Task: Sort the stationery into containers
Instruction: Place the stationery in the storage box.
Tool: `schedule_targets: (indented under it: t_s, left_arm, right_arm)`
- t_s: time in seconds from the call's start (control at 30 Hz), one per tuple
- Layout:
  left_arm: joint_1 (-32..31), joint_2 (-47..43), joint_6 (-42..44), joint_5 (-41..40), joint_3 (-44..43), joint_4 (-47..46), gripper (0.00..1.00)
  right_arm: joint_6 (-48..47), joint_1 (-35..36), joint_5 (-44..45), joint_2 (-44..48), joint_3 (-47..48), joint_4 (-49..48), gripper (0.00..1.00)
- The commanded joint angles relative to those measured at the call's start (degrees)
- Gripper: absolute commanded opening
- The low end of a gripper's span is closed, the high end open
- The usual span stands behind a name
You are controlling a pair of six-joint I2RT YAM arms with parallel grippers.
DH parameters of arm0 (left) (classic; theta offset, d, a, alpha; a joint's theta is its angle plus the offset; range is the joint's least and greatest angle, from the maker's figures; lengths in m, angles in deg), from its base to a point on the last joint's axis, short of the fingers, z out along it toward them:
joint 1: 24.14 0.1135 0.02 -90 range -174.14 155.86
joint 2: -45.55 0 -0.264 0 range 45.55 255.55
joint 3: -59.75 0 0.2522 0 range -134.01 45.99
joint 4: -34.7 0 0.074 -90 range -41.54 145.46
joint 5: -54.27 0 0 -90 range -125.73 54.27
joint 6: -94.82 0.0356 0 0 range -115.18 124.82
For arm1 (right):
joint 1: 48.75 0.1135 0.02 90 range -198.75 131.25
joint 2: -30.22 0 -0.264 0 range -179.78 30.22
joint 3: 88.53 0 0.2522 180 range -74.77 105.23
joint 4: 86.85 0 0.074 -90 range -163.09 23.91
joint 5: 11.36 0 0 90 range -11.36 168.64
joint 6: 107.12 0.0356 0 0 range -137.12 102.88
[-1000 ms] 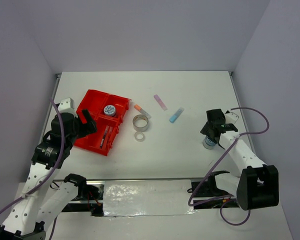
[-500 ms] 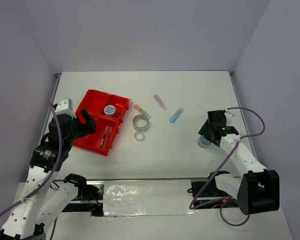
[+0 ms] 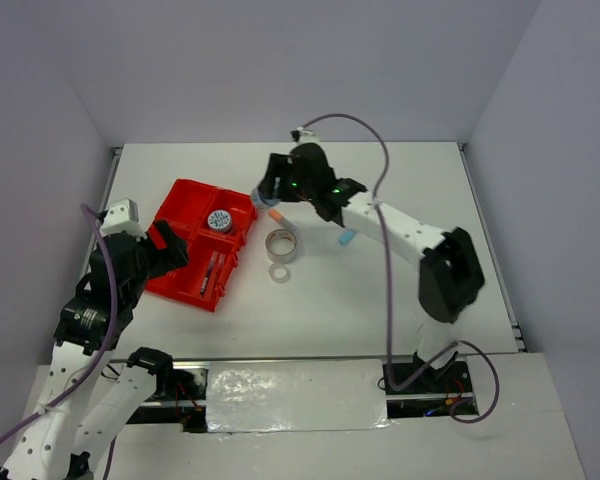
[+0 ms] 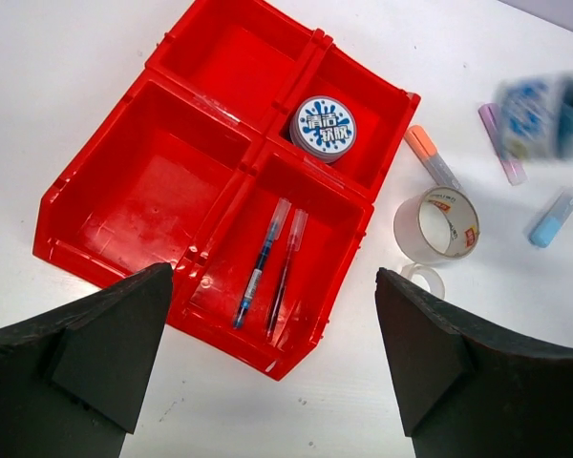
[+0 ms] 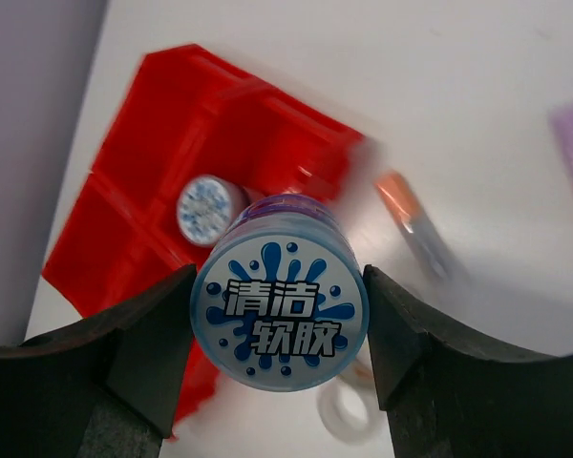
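Left gripper (image 4: 274, 274): is hovering over the near edge of the tray with its fingers spread wide and nothing between them.
Red tray (image 3: 168, 279): is sitting on the white table (image 3: 400, 300) at the left, turned at an angle, its four compartments showing; the two on its left side are holding nothing.
Tub of cleaning gel in tray (image 4: 325, 127): is lying flat, blue-white label up, in the far right compartment.
Blue pen (image 4: 264, 262) and red pen (image 4: 286, 272): are lying side by side in the near right compartment, close together and nearly parallel.
Large grey ring (image 4: 437, 225): is standing on the table just right of the tray, apart from it.
Small grey ring (image 4: 422, 279): is lying just on the near side of the large one; whether they are touching cannot be told.
Orange-capped stick (image 4: 430, 157): is lying on the table beyond the large ring, near the tray's far right corner.
Right gripper (image 5: 277, 329): is reaching across to the tray's far right corner, its fingers pressing both sides of a second tub of cleaning gel.
Held tub of cleaning gel: is hanging off the table between those fingers, label towards the wrist camera.
Pink stick (image 4: 501, 143): is lying on the table right of the orange-capped one.
Light-blue stick (image 4: 551, 219): is lying farthest right, apart from the pink stick.
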Motion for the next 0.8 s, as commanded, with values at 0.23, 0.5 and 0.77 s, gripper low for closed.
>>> schedule_targets:
  t_s: [0.23,0.5,0.77]
  left_arm:
    - [0.44,0.98,2.33,3.54,0.10,-3.68,0.99]
    - [0.36,1.07,2.51,3.99,0.01,-3.86,0.99]
    - [0.35,1.34,2.60,4.16,0.01,-3.86,0.99]
  right_arm:
    - [-8.95,3.22,-0.68,-27.77,32.95,-3.51,0.01]
    - [-11.50,3.31,-4.47,-33.50,38.07,-2.10,0.02]
    - [-10.98,3.31,-6.75,-35.26,39.39,-1.05,0.12]
